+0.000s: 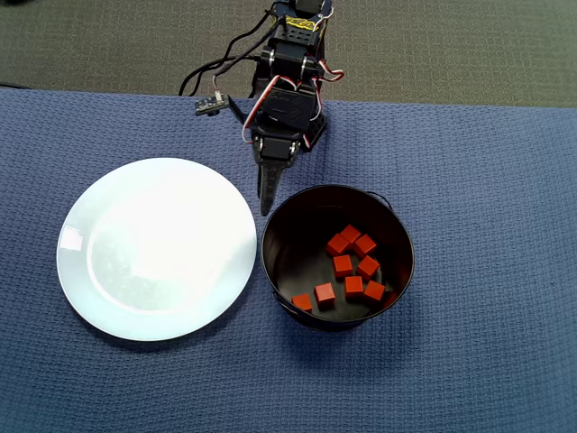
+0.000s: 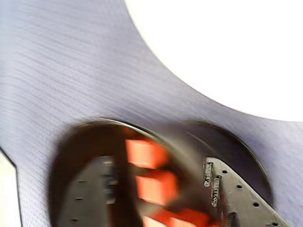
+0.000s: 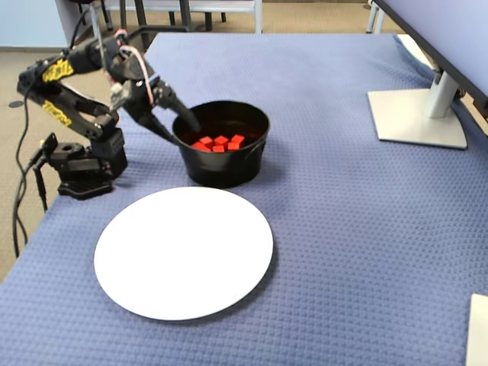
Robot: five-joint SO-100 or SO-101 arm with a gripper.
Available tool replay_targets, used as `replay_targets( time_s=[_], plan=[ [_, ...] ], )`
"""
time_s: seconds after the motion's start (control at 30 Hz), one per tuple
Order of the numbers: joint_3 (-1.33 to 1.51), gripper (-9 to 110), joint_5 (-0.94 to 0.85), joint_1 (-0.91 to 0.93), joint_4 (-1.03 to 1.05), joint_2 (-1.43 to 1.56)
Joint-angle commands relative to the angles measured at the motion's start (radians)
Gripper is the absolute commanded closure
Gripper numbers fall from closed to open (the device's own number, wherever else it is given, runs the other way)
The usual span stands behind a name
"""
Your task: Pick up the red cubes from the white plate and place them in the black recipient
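Several red cubes [image 1: 352, 266] lie inside the black pot [image 1: 293, 234] at centre right of the overhead view. They also show in the fixed view [image 3: 219, 142] and, blurred, in the wrist view [image 2: 151, 182]. The white plate [image 1: 158, 248] to the pot's left is bare, with no cube on it. My gripper [image 1: 265, 206] points at the pot's near-left rim, just outside and above it, with its jaws partly open and nothing in them. In the fixed view the gripper [image 3: 191, 122] hangs over the pot's left rim [image 3: 221, 168]. Two fingers show in the wrist view.
A blue woven cloth [image 1: 487, 180] covers the table. The arm's base [image 3: 84, 164] and cables stand at the table's edge. A monitor stand [image 3: 415, 114] is at the far right of the fixed view, and a white object [image 3: 479, 328] at its bottom right corner.
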Motion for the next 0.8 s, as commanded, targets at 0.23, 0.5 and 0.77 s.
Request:
replay_targets(
  time_s=[0.23,0.5,0.77],
  plan=[
    [0.311,91,0.123,-0.025,0.078,0.305],
    [0.520,92,0.133,-0.040,-0.009,0.333],
    [0.523,94,0.135,-0.038,-0.005,0.341]
  ],
)
